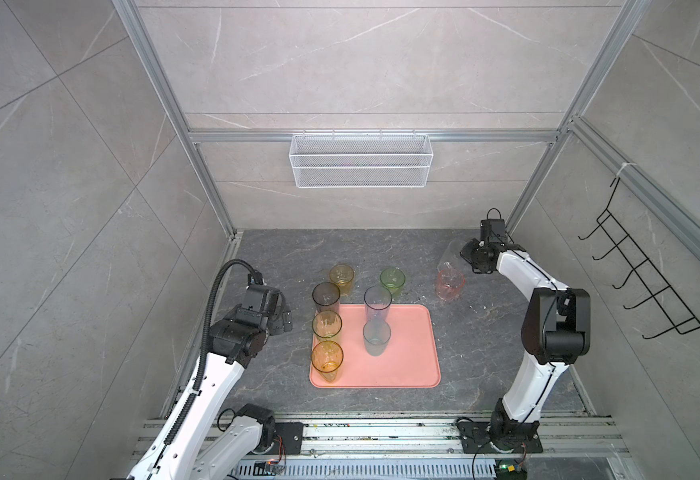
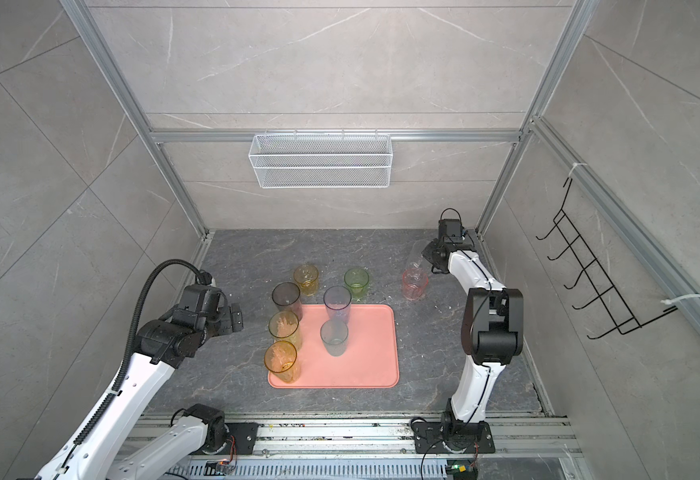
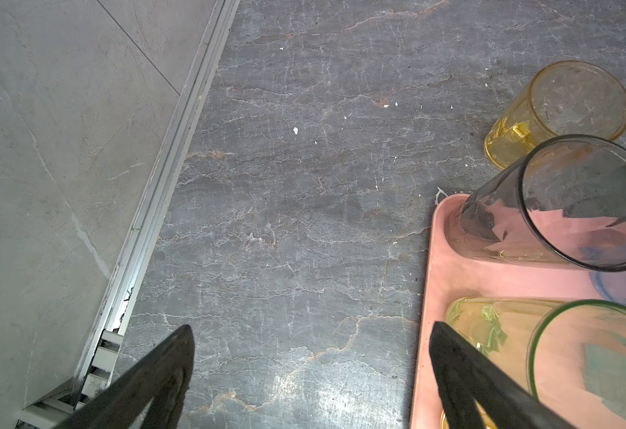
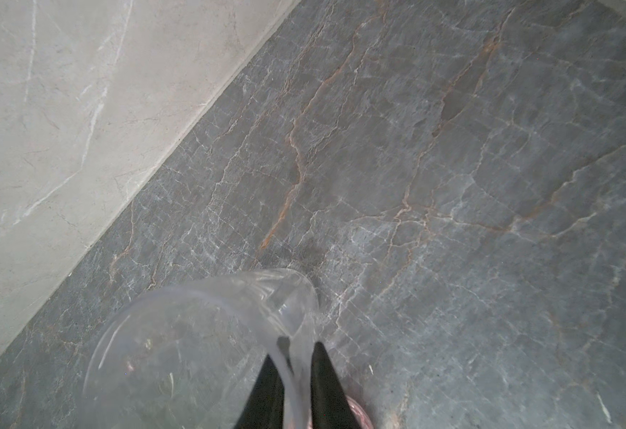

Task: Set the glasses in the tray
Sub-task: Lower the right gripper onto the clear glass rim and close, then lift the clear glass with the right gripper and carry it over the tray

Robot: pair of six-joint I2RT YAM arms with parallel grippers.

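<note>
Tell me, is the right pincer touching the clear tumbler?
Touching. In the right wrist view, the right pincer pinches the wall of the clear tumbler between its fingers, one inside the rim and one outside.

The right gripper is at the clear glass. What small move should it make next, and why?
Probably lift the clear glass a little: the right gripper pinches its wall, it leans, and the pink glass stands close beside it, off the tray.

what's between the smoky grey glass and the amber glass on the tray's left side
The yellow-green glass stands between the smoky grey glass and the amber glass on the tray, seen in both top views.
</note>
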